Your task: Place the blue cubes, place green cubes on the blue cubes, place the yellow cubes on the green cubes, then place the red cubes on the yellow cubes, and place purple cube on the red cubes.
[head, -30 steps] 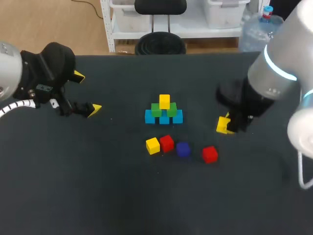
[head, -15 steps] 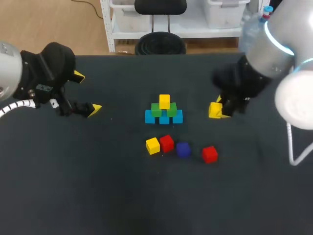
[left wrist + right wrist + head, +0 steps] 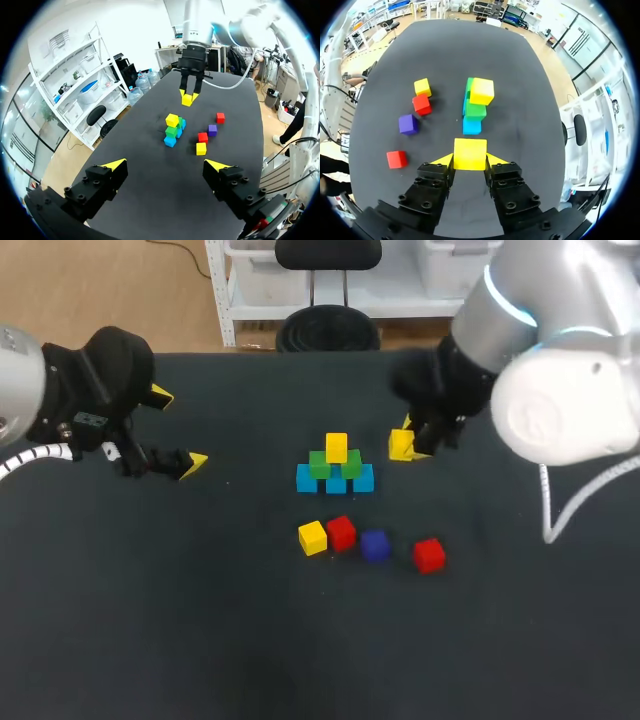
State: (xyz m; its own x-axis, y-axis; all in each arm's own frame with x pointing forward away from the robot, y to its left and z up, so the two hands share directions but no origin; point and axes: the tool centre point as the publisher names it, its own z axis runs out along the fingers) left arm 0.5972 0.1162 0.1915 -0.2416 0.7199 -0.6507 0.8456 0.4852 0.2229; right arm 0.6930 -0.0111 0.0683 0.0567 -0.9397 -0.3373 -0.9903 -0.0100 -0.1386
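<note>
At the table's middle stands a small pyramid: blue cubes (image 3: 362, 479) at the base, green cubes (image 3: 320, 464) on them, and one yellow cube (image 3: 336, 447) on top. My right gripper (image 3: 408, 446) hovers just right of the pyramid, shut on a second yellow cube (image 3: 401, 444). That held yellow cube (image 3: 470, 153) sits squarely between its fingers, with the pyramid (image 3: 474, 110) just ahead. My left gripper (image 3: 178, 428) stands open and empty far to the left, its fingertips (image 3: 114, 164) wide apart.
In front of the pyramid lie a loose yellow cube (image 3: 312, 537), a red cube (image 3: 341, 532), a purple cube (image 3: 374, 545) and another red cube (image 3: 429, 554). The dark table (image 3: 200, 620) is bare on its left and near sides.
My right arm has carried the yellow cube leftward and away from the front, from the right side to just beside the pyramid. The left arm has not moved.
</note>
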